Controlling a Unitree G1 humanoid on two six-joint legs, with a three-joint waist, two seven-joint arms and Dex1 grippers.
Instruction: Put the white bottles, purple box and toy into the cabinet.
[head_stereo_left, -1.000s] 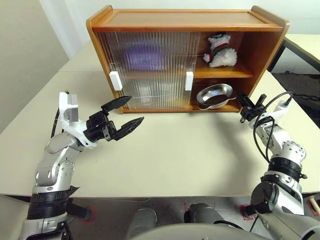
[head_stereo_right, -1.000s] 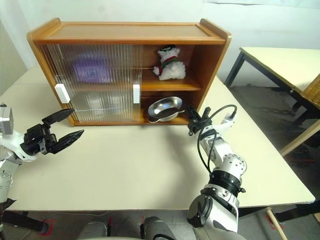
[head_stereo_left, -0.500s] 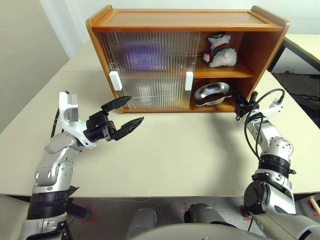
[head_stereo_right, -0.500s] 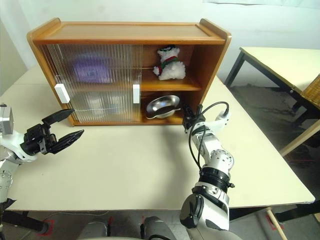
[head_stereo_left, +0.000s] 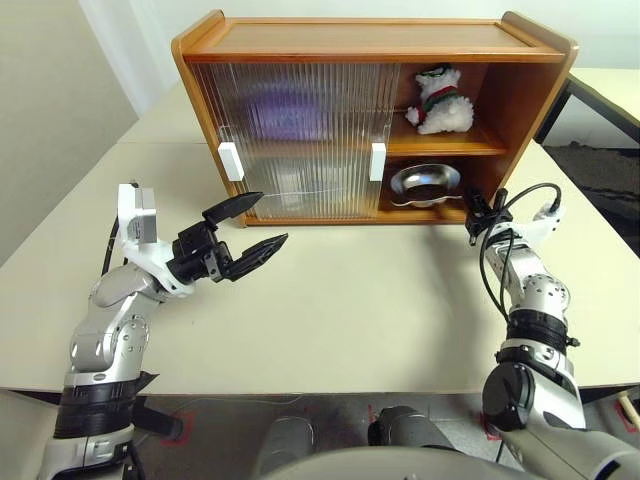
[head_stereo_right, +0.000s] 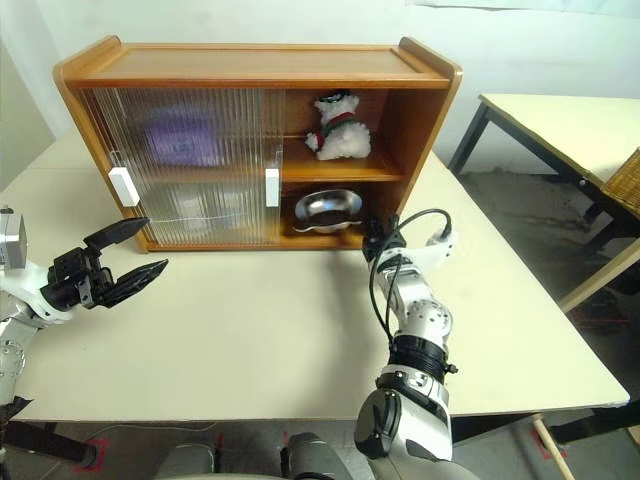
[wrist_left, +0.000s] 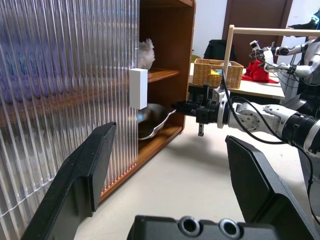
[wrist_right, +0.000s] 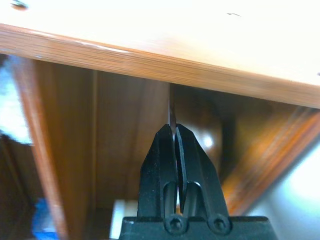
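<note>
The wooden cabinet (head_stereo_left: 370, 110) is standing on the cream table (head_stereo_left: 350, 300), its ribbed sliding doors (head_stereo_left: 300, 140) covering the left half and blurring the purple box (head_stereo_left: 285, 112) behind them. The toy (head_stereo_left: 441, 100) is sitting on the open upper shelf. Below, the right gripper (head_stereo_left: 474, 206) is pinching the steel bowl's (head_stereo_left: 425, 185) rim. The left gripper (head_stereo_left: 250, 225) is hovering with jaws spread wide, holding nothing.

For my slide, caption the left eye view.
Right hand pinches the steel bowl's rim in the cabinet; left hand open.
</note>
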